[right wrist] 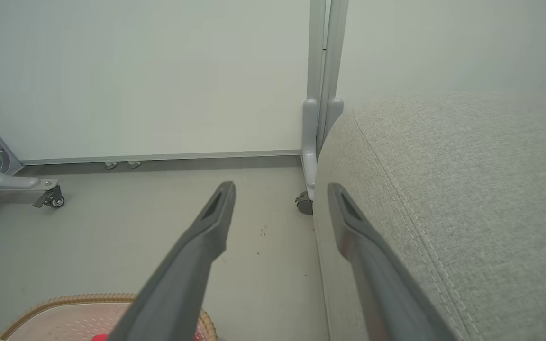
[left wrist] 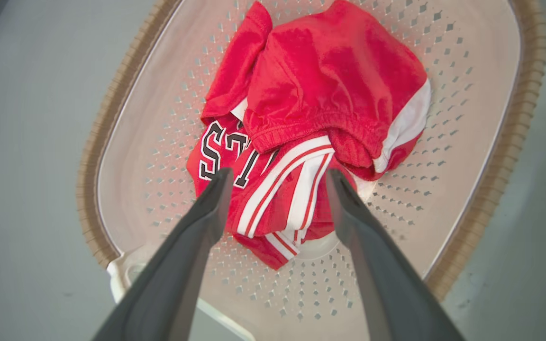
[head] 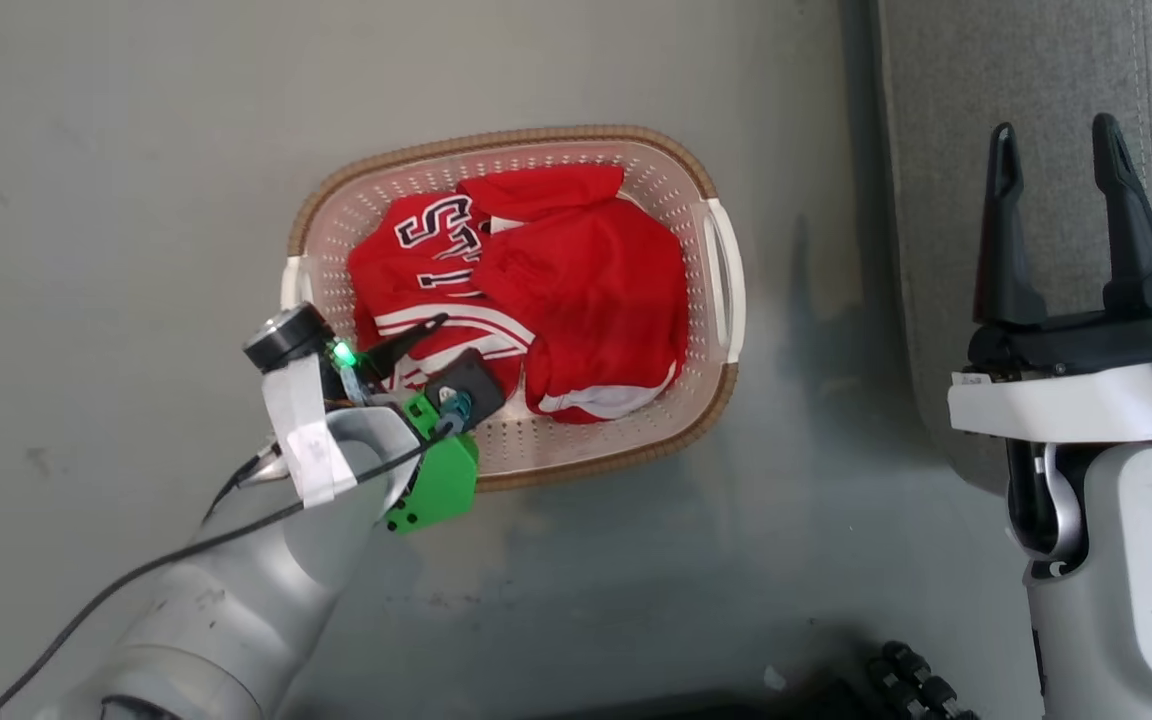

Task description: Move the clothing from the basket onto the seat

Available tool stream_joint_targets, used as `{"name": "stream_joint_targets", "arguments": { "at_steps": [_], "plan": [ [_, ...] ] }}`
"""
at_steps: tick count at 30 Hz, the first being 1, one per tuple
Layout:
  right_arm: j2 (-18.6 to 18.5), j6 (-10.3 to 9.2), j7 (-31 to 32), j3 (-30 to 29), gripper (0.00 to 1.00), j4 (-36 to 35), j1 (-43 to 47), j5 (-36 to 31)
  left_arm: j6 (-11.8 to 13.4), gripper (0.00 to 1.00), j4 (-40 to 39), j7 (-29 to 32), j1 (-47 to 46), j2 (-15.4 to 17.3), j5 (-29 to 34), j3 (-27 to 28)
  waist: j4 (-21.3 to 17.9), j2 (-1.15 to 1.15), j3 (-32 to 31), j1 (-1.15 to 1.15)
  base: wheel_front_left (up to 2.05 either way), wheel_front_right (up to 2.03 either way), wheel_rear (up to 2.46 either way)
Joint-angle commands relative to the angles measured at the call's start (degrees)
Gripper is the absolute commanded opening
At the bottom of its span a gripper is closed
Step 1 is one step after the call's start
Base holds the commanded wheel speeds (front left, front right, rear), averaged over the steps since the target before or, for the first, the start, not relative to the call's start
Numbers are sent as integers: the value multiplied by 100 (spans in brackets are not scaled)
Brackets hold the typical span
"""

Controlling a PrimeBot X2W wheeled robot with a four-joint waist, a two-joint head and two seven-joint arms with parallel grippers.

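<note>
None of the clothing [head: 536, 290] is lying on the seat [head: 1046, 80] yet. The whole red heap, a lettered jersey partly under a pair of shorts with a gathered waistband, is sitting inside the basket [head: 496, 138]. The basket is standing on the grey floor [head: 136, 200], near the seat's edge. By my reading the job is at its very start, with every piece waiting to be lifted out and carried across to the cushion on my right.

I am holding the left gripper [left wrist: 277, 176] over the near end of the basket. The arm is reaching in from the lower left of the head view, and the wrist is tipped so the claw is pointing down into the tub. Its two dark fingers [left wrist: 209, 203] are standing spread wide and gripping nothing. They are straddling the white-striped fold at the jersey's edge; whether the tips are touching the cloth I cannot tell from here.

The right gripper [head: 1056, 130] is hanging idle well apart from the basket, in front of the seat, pointing up the head view. It is just as wide open and is carrying nothing. Its wrist view is looking along the floor past the seat's rounded corner.
</note>
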Motion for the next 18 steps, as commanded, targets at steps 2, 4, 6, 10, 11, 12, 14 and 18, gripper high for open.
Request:
{"name": "stream_joint_targets", "arguments": {
  "at_steps": [2, 4, 6, 10, 11, 12, 14, 18],
  "plan": [
    [-10, -2, -18, 23, 100, -31, -139, 145, -15, 100, 281, 61, -332, -1, -180, -203, -530, 0, 672, -1, 0, 0, 0],
    [-11, -2, -18, 66, 100, -1, -183, 300, -14, 100, 487, 107, -490, 5, -280, -398, -643, 0, 799, -1, 0, 0, 0],
    [-11, -2, -18, 80, 100, 27, -221, 417, -14, 100, 624, 152, -603, 20, -356, -635, -722, 0, 895, -1, 0, 0, 0],
    [-8, -2, -18, 134, 100, 70, -292, 616, -14, 100, 778, 257, -834, 165, -484, -957, -871, 0, 1035, -1, 0, 0, 0],
    [-8, -2, -18, 154, 100, 80, -301, 669, -14, 100, 805, 295, -862, 191, -537, -1020, -911, 0, 1063, -1, 0, 0, 0],
    [-9, -2, -18, 167, 100, 91, -322, 716, -14, 100, 823, 338, -897, 229, -586, -1060, -949, 0, 1087, -1, 0, 0, 0],
    [-7, -1, -18, 212, 100, 101, -375, 790, -15, 100, 858, 453, -1005, 324, -632, -1176, -1020, 0, 1132, -1, 0, 0, 0],
    [-9, -2, -18, 273, 100, 134, -382, 916, -15, 100, 919, 813, -1026, 445, -848, -1354, -1148, 0, 1202, -1, 0, 0, 0]
  ]
}}
